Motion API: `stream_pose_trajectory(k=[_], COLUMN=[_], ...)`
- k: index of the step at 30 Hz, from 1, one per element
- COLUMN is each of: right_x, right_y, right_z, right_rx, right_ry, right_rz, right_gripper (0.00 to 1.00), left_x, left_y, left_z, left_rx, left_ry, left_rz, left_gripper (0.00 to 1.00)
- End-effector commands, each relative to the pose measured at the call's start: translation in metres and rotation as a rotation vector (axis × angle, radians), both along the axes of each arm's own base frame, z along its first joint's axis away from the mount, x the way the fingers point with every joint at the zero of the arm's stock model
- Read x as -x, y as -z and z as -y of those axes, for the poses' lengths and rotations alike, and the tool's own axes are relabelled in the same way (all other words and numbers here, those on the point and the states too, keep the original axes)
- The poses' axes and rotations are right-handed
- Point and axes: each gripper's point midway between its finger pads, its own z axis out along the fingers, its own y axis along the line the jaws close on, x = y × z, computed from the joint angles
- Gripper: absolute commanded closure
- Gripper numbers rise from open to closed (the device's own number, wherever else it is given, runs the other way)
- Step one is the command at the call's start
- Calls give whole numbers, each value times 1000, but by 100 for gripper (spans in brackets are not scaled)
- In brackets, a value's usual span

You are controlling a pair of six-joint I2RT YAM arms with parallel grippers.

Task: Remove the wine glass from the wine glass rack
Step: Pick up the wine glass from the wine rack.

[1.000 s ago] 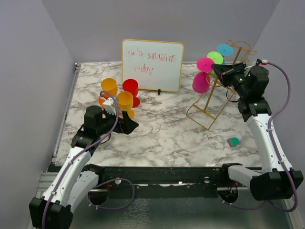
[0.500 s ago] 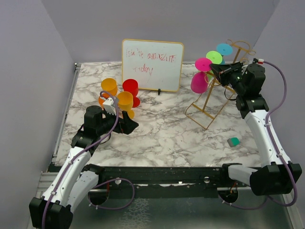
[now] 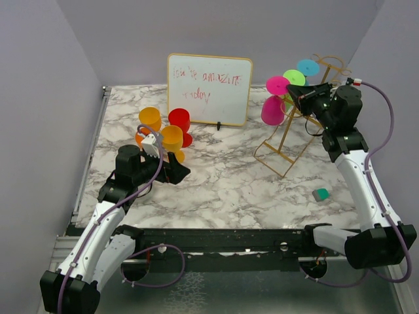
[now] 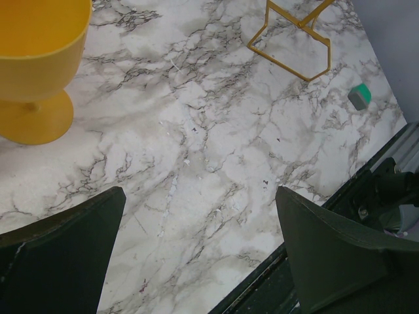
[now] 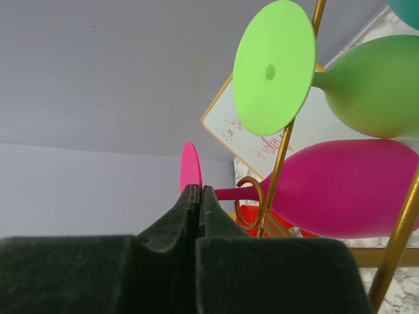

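Observation:
The gold wire wine glass rack (image 3: 286,140) stands at the back right. Pink, green (image 3: 294,78) and blue (image 3: 308,67) wine glasses hang on it upside down. My right gripper (image 3: 291,91) is shut on the round foot of the pink wine glass (image 3: 273,110). In the right wrist view the fingers pinch the pink foot (image 5: 190,169), and the stem runs beside the rail's curled end (image 5: 251,203) to the bowl (image 5: 347,186). My left gripper (image 3: 179,171) is open and empty, well above the marble beside a yellow glass (image 4: 33,59).
Orange (image 3: 150,120), red (image 3: 179,120) and yellow (image 3: 171,139) glasses stand upright at the left. A white dry-erase board (image 3: 209,88) stands at the back centre. A small teal object (image 3: 321,194) lies near the right front. The rack's base (image 4: 294,52) shows in the left wrist view.
My right gripper has moved left, drawing the pink glass along the rail toward its curled end. The left arm has not moved.

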Motion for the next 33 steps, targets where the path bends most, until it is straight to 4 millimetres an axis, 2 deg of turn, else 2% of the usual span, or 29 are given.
stream_pose_trajectory(k=[1,8,12,16,23,30,33], right_x=[-1,-5,-10,-6,15,50,64], right_y=[-16,-16,-17,-20,-29,-62,-63], right_z=[5,-1,-13,-27,-49,-84,-94], right_rx=[18,31,38,65,105,189,211], right_ry=[72,86,42,-16,-159,-428,-520], right_rz=[29,25,31,47,97,312,349], right_gripper=[99,99,99,100,100,99,100], left_x=[-2,-2,-2,-2,-2,-3,-3], left_y=[-7,-7,-7,-7,-7,-8,-9], left_z=[0,0,0,0,-1,-2,-4], left_rx=[3,3,3,2,1,-2,-5], left_ry=[4,4,2,4,1,-10,-18], left_rz=[28,29,29,29,29,36,40], left_gripper=[1,1,1,1,1,1,1])
